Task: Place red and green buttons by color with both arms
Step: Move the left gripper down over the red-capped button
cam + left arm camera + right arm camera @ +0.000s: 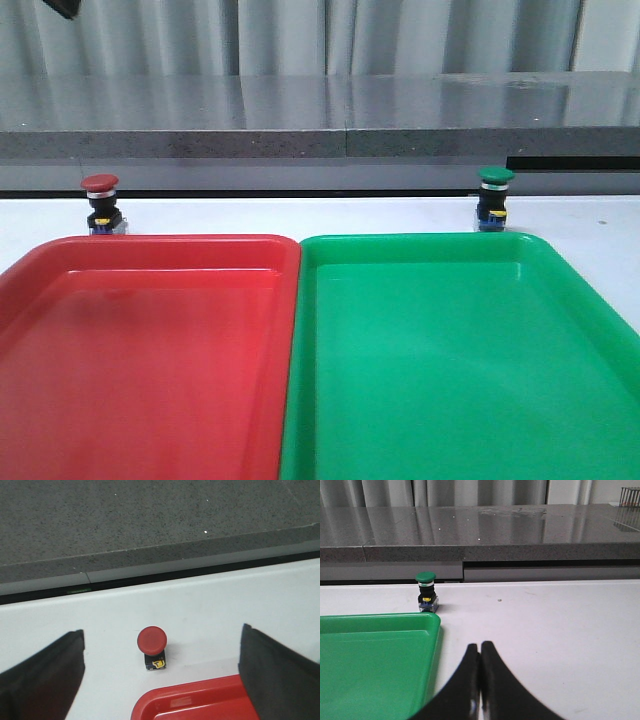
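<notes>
two buttons wait behind two trays

the red button (100, 204) has a round red cap like a mushroom. under the cap is a thin silver ring, then a black body with a small yellow mark, then a blue-grey base. it stands upright on the white table (300, 215), just behind the far edge of the red tray (150, 340), near the tray's left corner. it is not in the tray.

the green button (494, 199) looks the same but has a green cap. it stands upright on the table just behind the far edge of the green tray (470, 350), toward the right side. it is not in the tray either.

the two trays lie side by side, red on the left and green on the right, with their edges touching. both trays have nothing in them.

the left gripper (160, 680) is above the red button, with its two black fingers (45, 675) spread wide apart. the right gripper (480, 680) is low over the table beside the green tray, fingers (465, 685) pressed together with nothing between them.

behind the table is a grey shelf (320, 120).
</notes>
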Action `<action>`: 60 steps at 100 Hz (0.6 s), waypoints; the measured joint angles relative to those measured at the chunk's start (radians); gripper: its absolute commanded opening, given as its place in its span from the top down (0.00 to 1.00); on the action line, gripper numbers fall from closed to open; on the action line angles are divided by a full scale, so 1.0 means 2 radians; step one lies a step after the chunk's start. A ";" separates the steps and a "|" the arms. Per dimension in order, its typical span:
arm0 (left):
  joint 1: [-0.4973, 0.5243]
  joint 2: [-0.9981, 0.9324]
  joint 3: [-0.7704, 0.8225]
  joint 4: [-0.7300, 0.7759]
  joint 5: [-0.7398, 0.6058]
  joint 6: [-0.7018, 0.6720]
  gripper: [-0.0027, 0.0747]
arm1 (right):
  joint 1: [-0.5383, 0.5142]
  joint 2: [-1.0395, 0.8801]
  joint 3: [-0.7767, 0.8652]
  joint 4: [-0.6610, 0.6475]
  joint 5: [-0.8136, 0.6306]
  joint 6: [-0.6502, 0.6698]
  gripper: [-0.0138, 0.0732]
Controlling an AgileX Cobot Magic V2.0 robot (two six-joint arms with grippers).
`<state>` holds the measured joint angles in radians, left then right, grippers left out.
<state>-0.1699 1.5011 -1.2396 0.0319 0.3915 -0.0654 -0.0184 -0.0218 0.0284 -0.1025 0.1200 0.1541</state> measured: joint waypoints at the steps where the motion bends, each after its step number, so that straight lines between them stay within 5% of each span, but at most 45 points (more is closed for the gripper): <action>1: 0.000 0.003 -0.002 0.000 0.000 0.000 0.11 | 0.000 0.000 0.000 0.000 0.000 0.000 0.92; 60: 0.000 0.200 -0.138 -0.006 0.043 -0.033 0.12 | 0.000 0.000 0.000 0.000 0.000 0.000 0.92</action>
<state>-0.1703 1.9005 -1.5165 0.0194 0.4783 -0.1313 -0.0184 -0.0218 0.0284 -0.1025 0.1200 0.1541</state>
